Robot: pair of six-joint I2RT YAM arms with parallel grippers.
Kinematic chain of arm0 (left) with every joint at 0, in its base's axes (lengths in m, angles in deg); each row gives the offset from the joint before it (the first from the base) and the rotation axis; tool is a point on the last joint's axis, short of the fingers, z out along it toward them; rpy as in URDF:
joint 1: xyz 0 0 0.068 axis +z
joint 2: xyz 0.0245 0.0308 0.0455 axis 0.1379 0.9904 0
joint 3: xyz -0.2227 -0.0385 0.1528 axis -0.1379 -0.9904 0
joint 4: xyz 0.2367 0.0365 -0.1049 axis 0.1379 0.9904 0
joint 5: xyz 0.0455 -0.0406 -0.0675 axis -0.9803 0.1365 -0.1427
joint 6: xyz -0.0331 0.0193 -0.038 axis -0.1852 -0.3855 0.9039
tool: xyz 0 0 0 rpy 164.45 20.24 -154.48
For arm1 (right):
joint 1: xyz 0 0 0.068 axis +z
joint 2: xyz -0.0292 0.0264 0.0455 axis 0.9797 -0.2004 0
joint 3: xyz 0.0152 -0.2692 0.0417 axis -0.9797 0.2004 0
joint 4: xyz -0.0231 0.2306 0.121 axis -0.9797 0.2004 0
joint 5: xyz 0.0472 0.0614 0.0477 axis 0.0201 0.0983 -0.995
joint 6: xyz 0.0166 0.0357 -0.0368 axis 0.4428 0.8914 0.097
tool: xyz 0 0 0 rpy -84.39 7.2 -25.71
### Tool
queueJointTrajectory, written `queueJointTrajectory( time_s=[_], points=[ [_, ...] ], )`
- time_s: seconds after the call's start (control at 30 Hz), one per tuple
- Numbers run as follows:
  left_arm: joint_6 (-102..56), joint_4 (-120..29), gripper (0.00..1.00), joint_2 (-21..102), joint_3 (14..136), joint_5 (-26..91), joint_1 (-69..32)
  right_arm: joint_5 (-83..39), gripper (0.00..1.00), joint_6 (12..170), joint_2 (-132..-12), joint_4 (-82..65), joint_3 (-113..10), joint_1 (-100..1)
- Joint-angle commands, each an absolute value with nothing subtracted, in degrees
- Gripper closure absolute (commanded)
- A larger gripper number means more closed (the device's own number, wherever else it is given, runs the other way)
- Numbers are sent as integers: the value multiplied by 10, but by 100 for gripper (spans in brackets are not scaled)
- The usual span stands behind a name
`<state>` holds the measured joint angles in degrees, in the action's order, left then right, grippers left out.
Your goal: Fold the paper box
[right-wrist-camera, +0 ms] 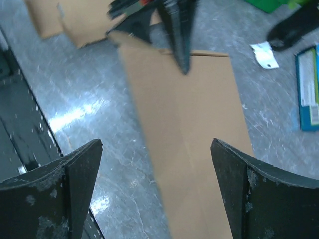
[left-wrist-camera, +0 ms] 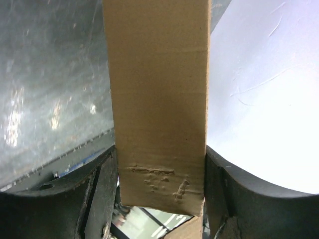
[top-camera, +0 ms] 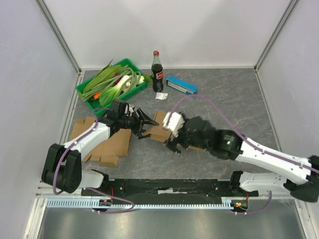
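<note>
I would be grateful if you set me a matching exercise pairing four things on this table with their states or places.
Things:
1. left claw
2. right claw
3. cola bottle
4. green crate

States or places:
A. holds vegetables
B. open above the paper box
C. stands upright beside the crate
D. shut on the paper box's edge

Pairs: 1-D, 2-B, 3-C, 4-A

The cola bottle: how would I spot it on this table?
Look to the far edge of the grey table. Between the green tray of greens and the flat blue box stands the cola bottle. It is the only upright thing, dark with a red cap and label.
</note>
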<state>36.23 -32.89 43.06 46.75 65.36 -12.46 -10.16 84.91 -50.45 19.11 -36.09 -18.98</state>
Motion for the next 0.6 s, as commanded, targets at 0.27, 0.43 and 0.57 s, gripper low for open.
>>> queueJointTrajectory(
  time_s=[0.27,0.43,0.57],
  points=[
    [442,-140,74,352,481,735,-91,168,3,724,-633,254,-414,-13],
    [453,-133,74,353,477,748,-90,166,6,710,-642,266,-402,-7],
    [458,-138,74,355,480,754,-89,165,8,700,-640,230,-365,-8]
  ],
)
